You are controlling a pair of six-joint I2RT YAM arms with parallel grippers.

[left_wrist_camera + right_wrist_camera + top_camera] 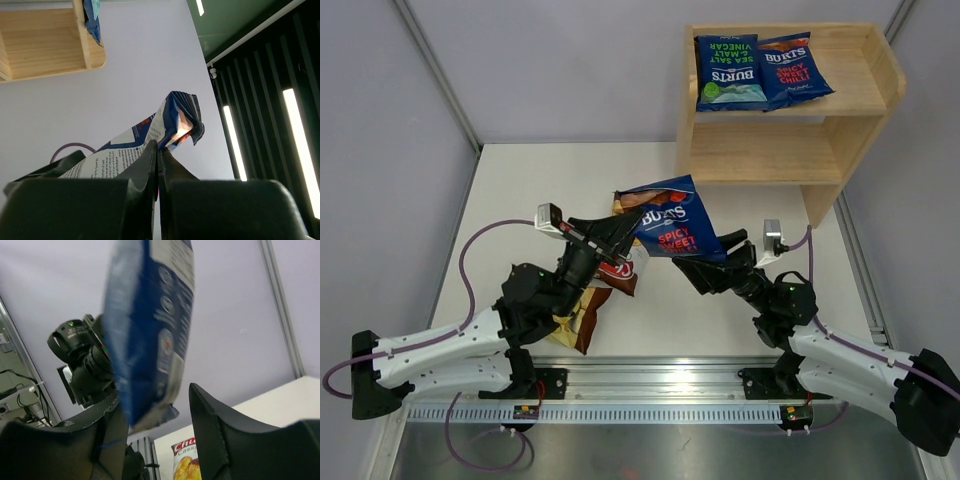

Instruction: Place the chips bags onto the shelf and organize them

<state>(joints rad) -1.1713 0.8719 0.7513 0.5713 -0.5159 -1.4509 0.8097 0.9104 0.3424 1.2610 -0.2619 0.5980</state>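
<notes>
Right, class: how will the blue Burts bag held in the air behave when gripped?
Probably light: the Burts bag is held aloft by one pinched edge in the left gripper. Likely floppy, as its top seam crumples past the jaws. Its glossy film may slip.

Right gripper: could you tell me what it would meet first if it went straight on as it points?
The right gripper would first meet the blue Burts bag, hanging between its open fingers and pinched by the left gripper; beyond, probably that gripper itself, though depth is unclear.
</notes>
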